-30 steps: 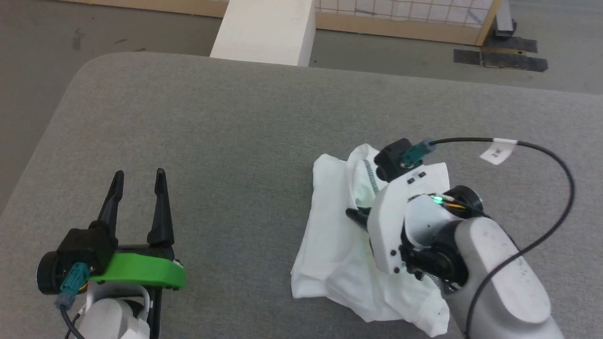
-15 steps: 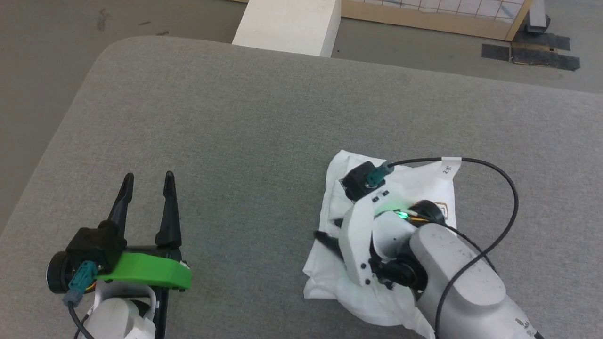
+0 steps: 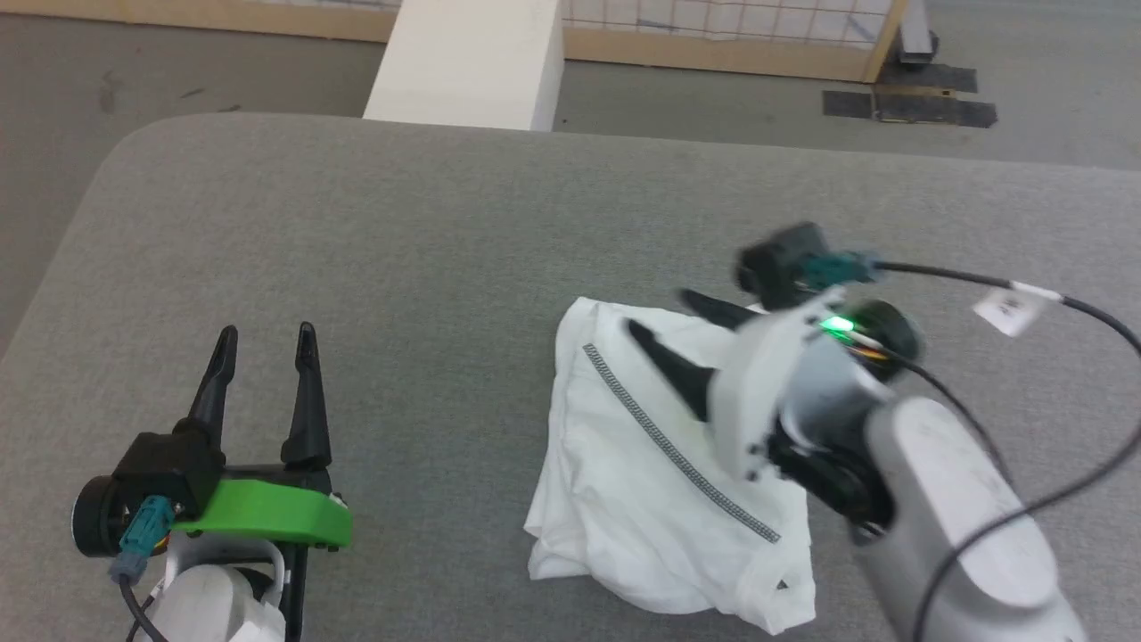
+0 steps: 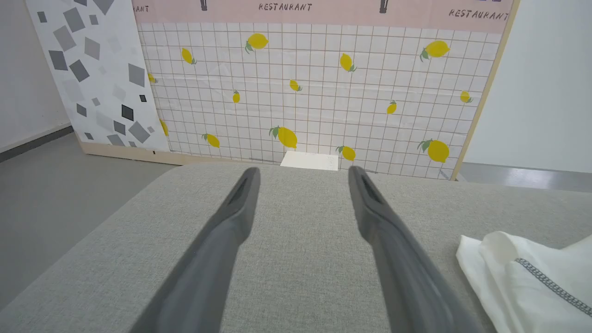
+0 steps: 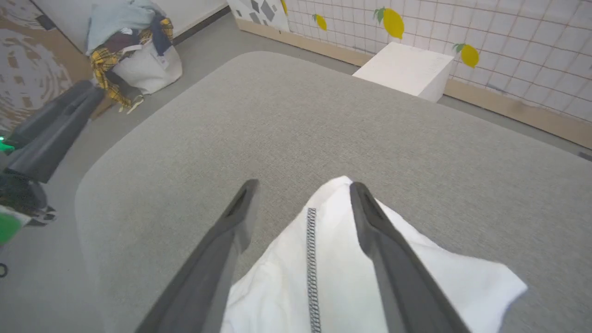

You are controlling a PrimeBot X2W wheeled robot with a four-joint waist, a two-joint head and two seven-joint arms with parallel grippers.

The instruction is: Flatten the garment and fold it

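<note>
The right claw (image 3: 660, 312) is wide open, its two dark fingers far apart, and nothing is in it. It hangs over the far end of the shirt (image 3: 642, 499). In the right wrist view the right claw (image 5: 304, 185) has the white shirt (image 5: 277, 286) under both fingers, with the dark zigzag stitching (image 5: 313, 268) running down between them. I cannot tell if the tips touch the cloth.

The left claw (image 3: 266, 328) is open too (fingers apart, nothing between them). It sits well off to the left of the shirt, over the bare grey padded table (image 3: 401, 250). In its own view, the left claw (image 4: 303, 169) has a corner of the shirt (image 4: 532, 286) low on its right.

The shirt lies folded in a fairly flat, roughly four-sided shape, with some wrinkles. Its zigzag stitching (image 3: 677, 455) runs slantwise across the top.

There is a lot of bare grey table left of the shirt and past its far end. The table's round corner is far off to the shirt's left. Past the table's far edge from the shirt stands a white box (image 3: 463, 62) on the floor, right by a wall panel with lemons (image 4: 323, 92) on it.

Far to the shirt's left, on the floor, sits a white bag (image 5: 148, 69) with clothes (image 5: 125, 27) piled in it (blue cloth and yellow checked cloth).
</note>
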